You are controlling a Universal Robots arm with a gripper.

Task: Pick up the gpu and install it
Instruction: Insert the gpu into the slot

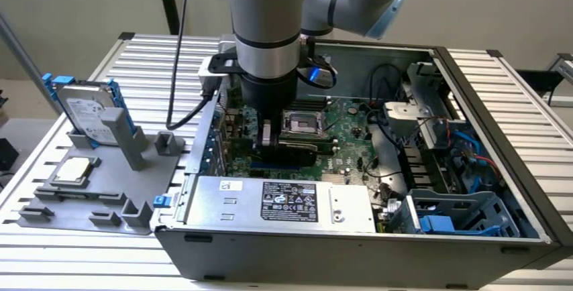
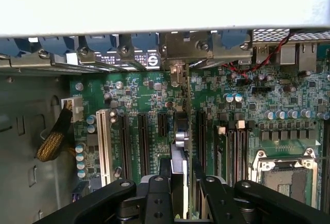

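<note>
1 arm is at work, reaching straight down into the open computer case (image 1: 501, 190), with the gripper (image 1: 268, 145) low over the motherboard (image 1: 349, 137) just beside the CPU socket (image 1: 302, 125). In the wrist view the gripper (image 2: 179, 193) has its 2 black fingers (image 2: 154, 193) closed in on the gpu (image 2: 179, 152), pinching the thin card by its faces so that it is seen edge-on, as a narrow strip between them. Card stands on edge, board plane vertical, long axis running along the expansion slots (image 2: 142, 141) and toward the rear wall of the case, where its metal bracket end (image 2: 178, 74) meets the row of slot covers (image 2: 129, 53). Judgement: this hold by the faces keeps the bottom edge connector free to enter a slot, and the vertical approach suits a slot that accepts a card only from above. Card sits in line with 1 slot position between the dark slots and appears at or very near board level; whether it is fully seated I cannot tell. Outside the case, on the exterior view's left, the grey fixture tray (image 1: 54, 200) carries the hard drive (image 1: 85, 111) standing upright and the CPU chip (image 1: 72, 169) lying flat; other holders on it stand vacant.
</note>
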